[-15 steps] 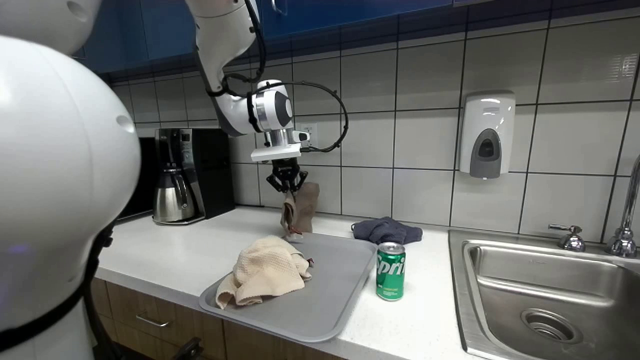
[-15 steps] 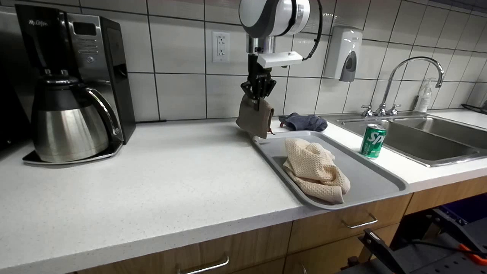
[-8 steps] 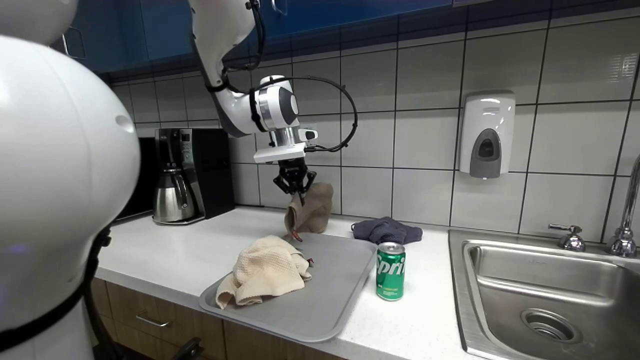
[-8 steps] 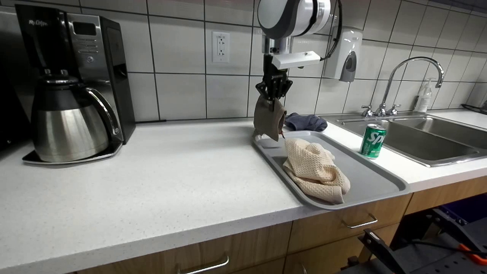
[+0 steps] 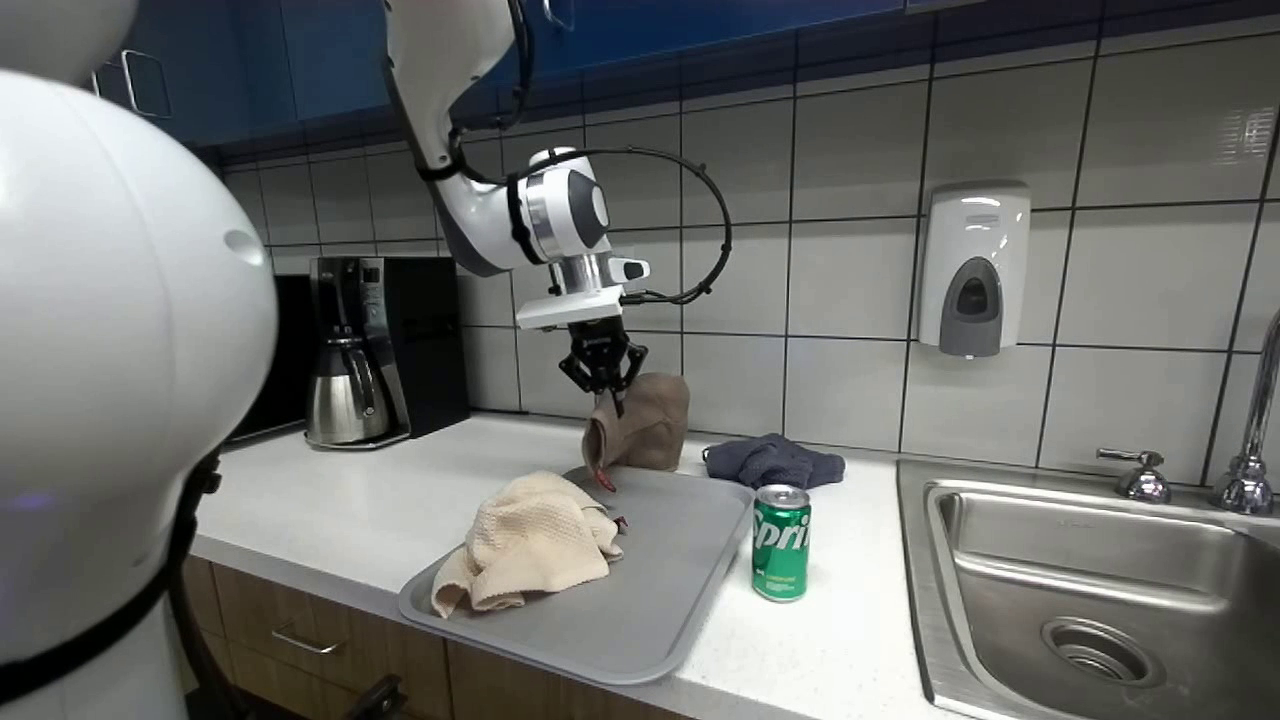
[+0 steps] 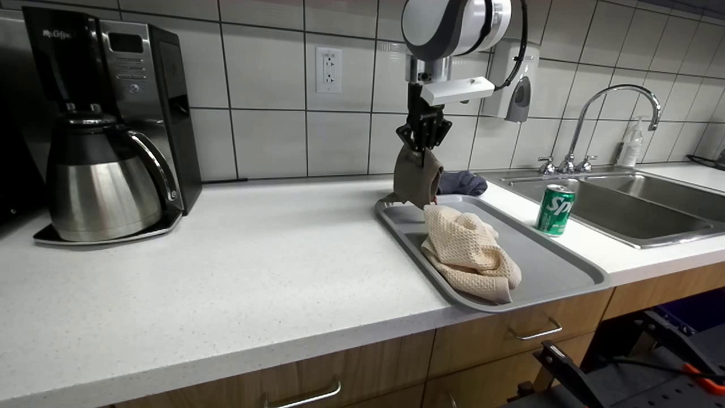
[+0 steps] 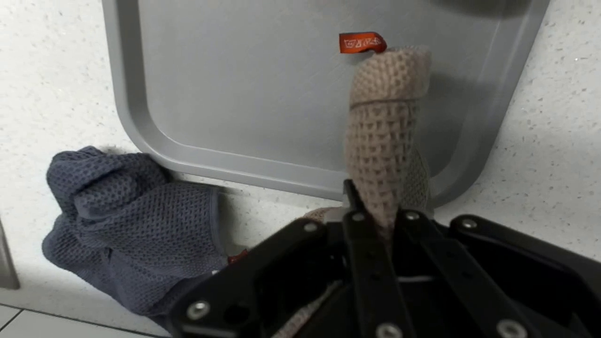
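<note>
While the black gripper [image 6: 423, 154] is hanging above the gray tray [image 5: 680, 560], near the corner that is facing the tiled wall [image 6: 266, 141] and the coffee maker [image 5: 430, 340], it is clamping firmly on a brown cloth [image 5: 650, 430]. The cloth is drooping over that same tray corner, with a red tag [image 7: 361, 42] sticking out at its end; whether its lowest fold is touching the tray, I cannot tell. Just beyond the tray's wall-side edge, a dark blue-gray cloth [image 7: 145, 225] is lying crumpled on the white counter [image 6: 255, 272]. On the tray itself, a cream cloth [image 5: 540, 540] is resting in a heap toward the coffee-maker side. Just beside the tray's opposite edge, a green Sprite can [image 5: 781, 545] is standing upright, and farther out that way the steel sink [image 5: 938, 600] is occupying the counter. Well apart from the tray on its other side, the coffee maker is standing near the wall, its metal carafe [image 6: 107, 192] sitting on its base.
</note>
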### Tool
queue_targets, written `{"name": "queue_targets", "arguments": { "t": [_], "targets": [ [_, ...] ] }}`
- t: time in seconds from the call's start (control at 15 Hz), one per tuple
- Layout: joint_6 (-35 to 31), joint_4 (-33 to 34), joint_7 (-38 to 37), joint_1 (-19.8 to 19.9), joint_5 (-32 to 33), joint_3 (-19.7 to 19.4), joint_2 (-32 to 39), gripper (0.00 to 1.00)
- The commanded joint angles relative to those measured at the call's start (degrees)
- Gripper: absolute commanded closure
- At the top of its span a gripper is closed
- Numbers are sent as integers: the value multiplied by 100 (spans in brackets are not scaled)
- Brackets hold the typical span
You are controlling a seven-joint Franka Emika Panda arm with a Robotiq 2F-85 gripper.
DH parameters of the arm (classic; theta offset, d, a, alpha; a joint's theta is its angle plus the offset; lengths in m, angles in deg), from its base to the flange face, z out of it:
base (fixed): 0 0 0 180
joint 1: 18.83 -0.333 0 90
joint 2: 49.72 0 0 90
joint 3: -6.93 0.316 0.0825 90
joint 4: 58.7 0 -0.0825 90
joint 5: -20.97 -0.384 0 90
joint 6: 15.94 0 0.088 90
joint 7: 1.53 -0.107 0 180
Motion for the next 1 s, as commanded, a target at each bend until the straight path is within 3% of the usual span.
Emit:
{"name": "queue_targets", "arguments": {
  "t": [0.0,0.93],
  "targets": [
    [46,-291,-4,127,-17,114,-261,98],
    [554,-792,112,191,-649,329,-564,98]
  ]
}}
